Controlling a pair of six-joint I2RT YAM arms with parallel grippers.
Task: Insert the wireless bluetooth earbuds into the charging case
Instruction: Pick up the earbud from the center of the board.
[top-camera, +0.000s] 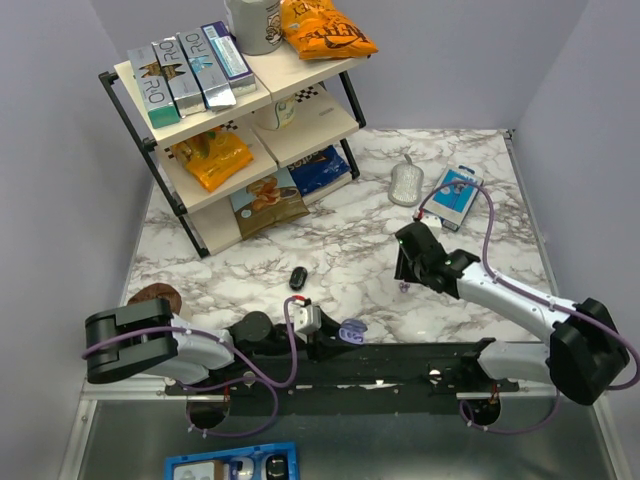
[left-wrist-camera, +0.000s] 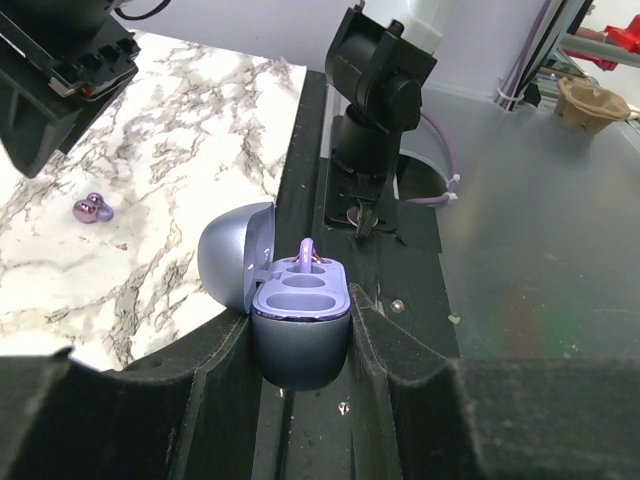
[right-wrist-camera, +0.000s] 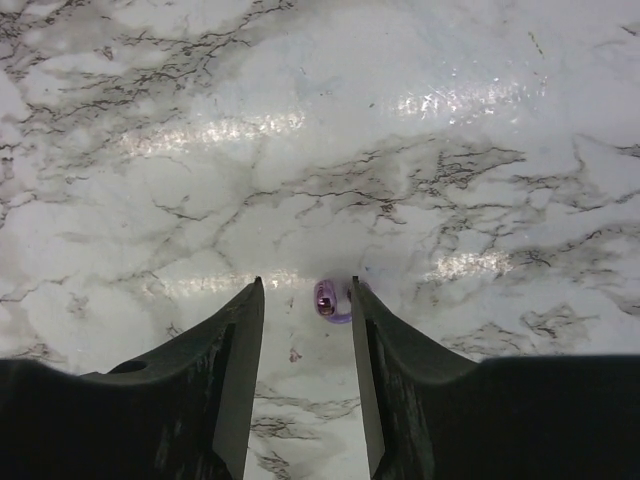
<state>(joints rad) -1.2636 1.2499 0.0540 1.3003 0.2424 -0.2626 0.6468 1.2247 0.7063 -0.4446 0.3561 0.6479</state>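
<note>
A: Logging the left tool (left-wrist-camera: 300, 322) first. What is it doing?

B: It is gripping the charging case (left-wrist-camera: 298, 352). Both fingers (left-wrist-camera: 385, 345) are pressing against the case's sides, closed down to its width. The case is sitting upright over the black mounting plate (left-wrist-camera: 300, 140) at the near edge; I cannot tell whether it is touching the plate.

A: Lid?

B: The lid (left-wrist-camera: 232, 262) is standing open, swung toward the tabletop (left-wrist-camera: 180, 120) side. A seated earbud (left-wrist-camera: 307, 256) is showing in the far socket, its violet loop sticking up.

A: And the other one?

B: The loose earbud (right-wrist-camera: 329, 298) is lying on the marble and is reading glossy violet, not dark. The right tool (right-wrist-camera: 305, 290) is hanging low over it, partly open and holding nothing. The bud is lying below the gap between the fingertips, lined up nearer the finger on the right of the wrist view and touching neither.

A: Overhead view?

B: The right tool is working out at mid-tabletop, well apart from the case. A small black oval object (top-camera: 298, 277) is lying to its left. A grey oval dish-like object and a blue box (top-camera: 455, 195) are sitting farther back, side by side, and the snack shelf (top-camera: 310, 68) is occupying the back left corner.
</note>
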